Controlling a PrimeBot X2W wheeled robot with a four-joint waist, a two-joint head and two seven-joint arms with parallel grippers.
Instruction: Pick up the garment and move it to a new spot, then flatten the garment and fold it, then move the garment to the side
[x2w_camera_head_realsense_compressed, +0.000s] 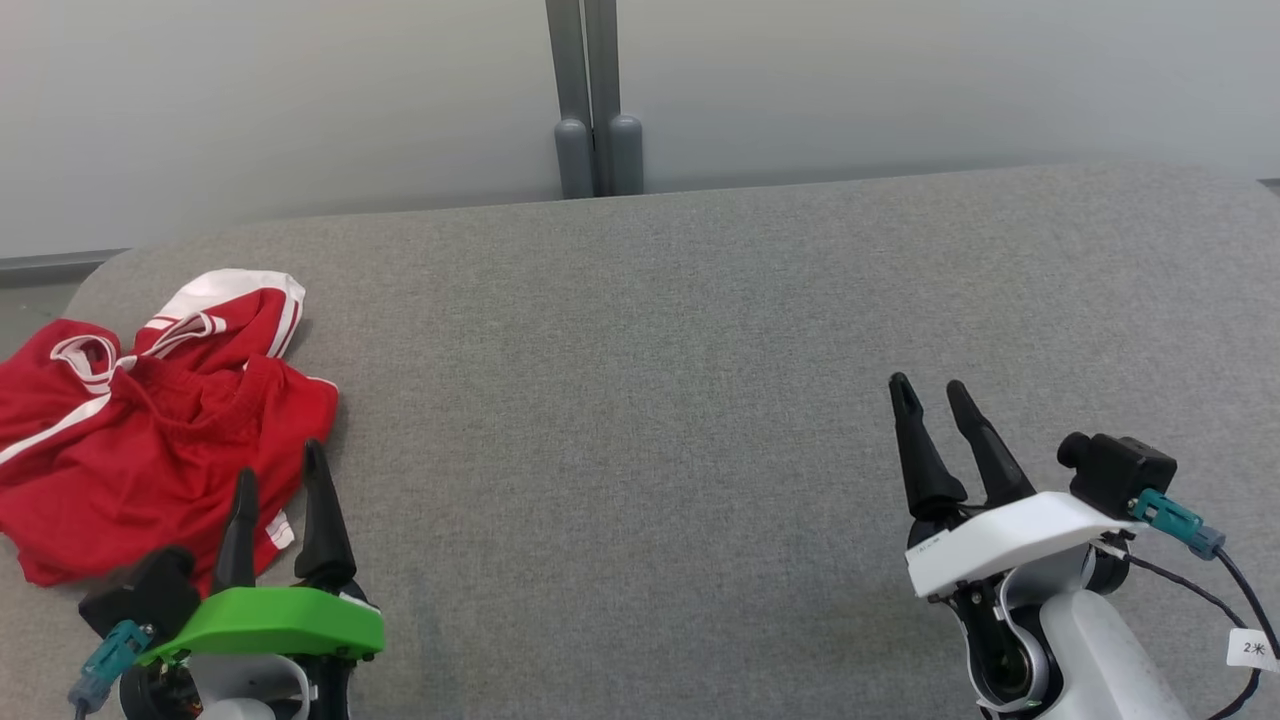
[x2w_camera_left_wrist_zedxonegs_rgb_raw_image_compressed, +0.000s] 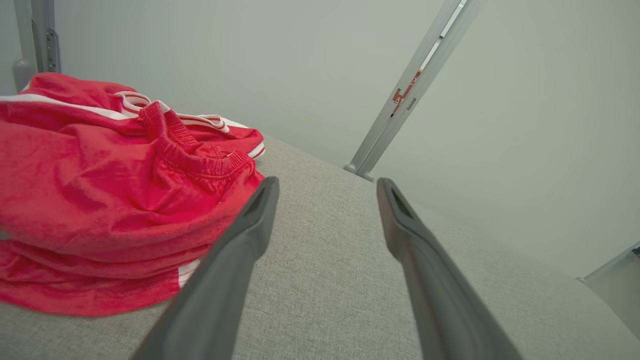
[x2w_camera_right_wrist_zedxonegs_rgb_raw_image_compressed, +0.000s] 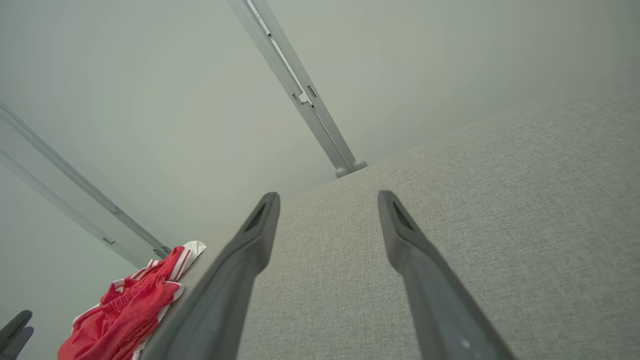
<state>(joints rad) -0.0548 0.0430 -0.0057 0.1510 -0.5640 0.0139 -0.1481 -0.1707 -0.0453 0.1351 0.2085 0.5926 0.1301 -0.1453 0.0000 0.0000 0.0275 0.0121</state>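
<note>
Left gripper (x2w_camera_head_realsense_compressed: 280, 462) (green housing): jaws spread wide, nothing between them. It sits at the near right edge of the garment (x2w_camera_head_realsense_compressed: 130, 440). In the left wrist view the gripper (x2w_camera_left_wrist_zedxonegs_rgb_raw_image_compressed: 327, 181) has one finger level with the cloth's (x2w_camera_left_wrist_zedxonegs_rgb_raw_image_compressed: 100, 190) border and the other over bare fabric surface; contact with the cloth cannot be judged.

Right gripper (x2w_camera_head_realsense_compressed: 928, 385) (white housing): jaws likewise spread and empty, over the bare right part of the table (x2w_camera_head_realsense_compressed: 640, 400), well apart from the garment. Its own wrist view (x2w_camera_right_wrist_zedxonegs_rgb_raw_image_compressed: 327, 194) shows the garment (x2w_camera_right_wrist_zedxonegs_rgb_raw_image_compressed: 130, 310) far off at lower left.

Garment: red with white stripes and an elastic waistband, crumpled in a heap at the table's left end, near the rounded far corner.

Table: covered in grey woven fabric. Behind it stand a pale wall and a grey vertical post (x2w_camera_head_realsense_compressed: 595, 100).
</note>
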